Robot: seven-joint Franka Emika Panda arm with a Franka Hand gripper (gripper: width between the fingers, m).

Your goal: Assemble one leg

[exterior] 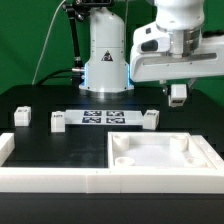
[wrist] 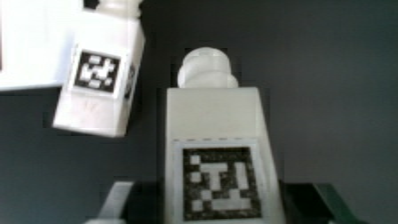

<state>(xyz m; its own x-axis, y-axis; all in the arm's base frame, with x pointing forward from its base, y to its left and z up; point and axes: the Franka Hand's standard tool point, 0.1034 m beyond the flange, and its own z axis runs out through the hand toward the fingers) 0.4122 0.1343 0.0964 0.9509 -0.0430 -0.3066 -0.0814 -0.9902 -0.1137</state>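
Observation:
My gripper is shut on a leg, a small white cuboid with a tag, and holds it in the air over the right part of the table. In the wrist view the held leg fills the middle, tag facing the camera and rounded peg end pointing away. It sits between the dark fingers of the gripper. Another leg lies on the table below it, and this may be the one by the panel. Two more legs lie on the exterior view's left.
The marker board lies in front of the arm's base. The large white square panel lies at the front right. A white barrier runs along the front edge. A white edge shows beside the lower leg.

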